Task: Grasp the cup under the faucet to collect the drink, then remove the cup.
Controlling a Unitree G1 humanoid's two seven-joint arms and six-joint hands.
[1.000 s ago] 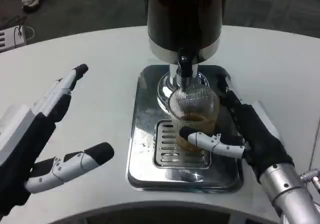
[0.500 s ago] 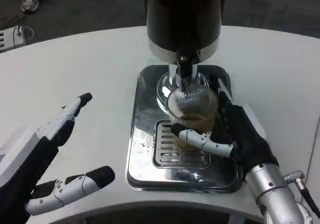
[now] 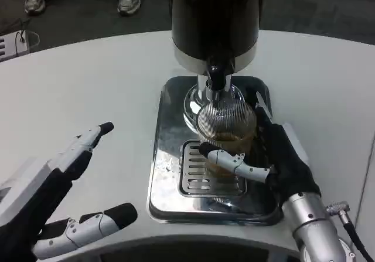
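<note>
White table (image 3: pixel 88 86), steel drip tray (image 3: pixel 167 174) dead ahead. The ribbed cup (image 3: pixel 225 130) sits on the grate right under the faucet (image 3: pixel 214 77), amber drink pooling inside. My right hand (image 3: pixel 266 156) is open around it, tucked closer than a second ago. My left hand (image 3: pixel 50 200) has sunk back, fingers spread, waiting. Filling continues; lift-off comes later.

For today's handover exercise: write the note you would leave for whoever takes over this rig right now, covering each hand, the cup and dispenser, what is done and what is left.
Right hand is open around the ribbed cup, which stands on the drip tray under the faucet of the dispenser.
Left hand is open over the table, holding nothing.
Done: right hand placed at the cup; brown drink sits in its lower part.
Left: grasp the cup, finish collecting, then take the cup away from the tray.
</note>
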